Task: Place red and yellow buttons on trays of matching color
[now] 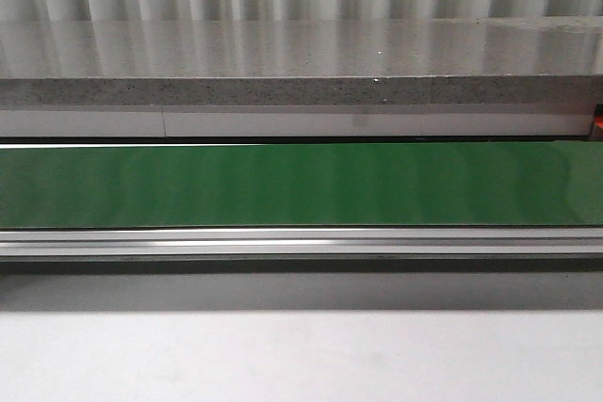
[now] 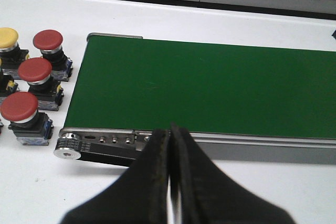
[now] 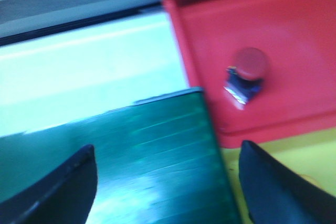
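The left gripper (image 2: 170,132) has two black fingers (image 2: 152,166) pressed tight together, with nothing between them. It hangs just over the near edge of the long green conveyor belt (image 2: 210,85), close to the belt's silver metal end roller (image 2: 67,149). Off to the side of this gripper, past the end of the belt, a bunch of push buttons stands on the white table top (image 2: 31,182). Three of them are round red-topped buttons on dark blocks: one nearest the gripper (image 2: 19,106), one behind it (image 2: 35,70) and one farther back (image 2: 48,40). A yellow-topped button (image 2: 7,38) stands beside the farthest red one. None of these touches the gripper. The right gripper (image 3: 168,179) has its two dark fingers (image 3: 68,182) spread wide apart, and it holds nothing. The picture from this gripper is blurry. It hangs over the other end of the green belt. Just beyond it lies a flat red plastic tray (image 3: 294,35), and one more red-topped button (image 3: 247,72) stands inside that tray, tipped a little, well apart from the fingers. Right beside one finger is the edge of a yellow tray (image 3: 294,150), touching the red tray. In the front view, only the green belt, its shiny silver rail (image 1: 301,244) and a grey stone ledge (image 1: 301,91) behind it show up, and no gripper is seen there.
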